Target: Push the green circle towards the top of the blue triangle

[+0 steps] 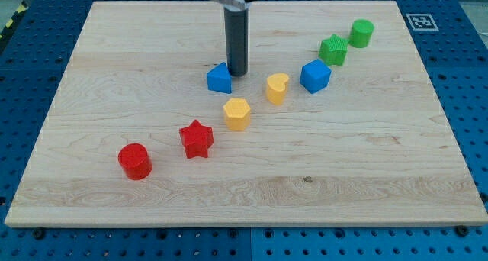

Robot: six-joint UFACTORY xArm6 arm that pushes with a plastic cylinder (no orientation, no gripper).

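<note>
Standing by the rig, I saw a pale wooden table (244, 192) with visible grain, sitting on a blue perforated base (473, 101). A straight dark rod came down from the view's top, smooth and matte, and my tip (238, 75) rested on the wood just beside the blue triangle (219, 78), at its upper right corner, so close I couldn't tell if they touched. No hand on this arm at all, just the rod, so nothing to call apart or together.

The blocks all looked like ridged 3D-printed plastic. The green circle (362, 33), a short cylinder, sat far off at the view's upper right, well apart from the blue triangle and from my tip. Just below-left of it was a green star (333, 49), nearly touching it. Next down the diagonal came a chunky blue block (315, 75), faceted, maybe a cube or hexagon. Then a yellow heart (277, 87), and a yellow block (237, 113) with flat sides, sort of hexagonal. Further toward the view's lower left were a red star (197, 139) and a red cylinder (135, 161).
</note>
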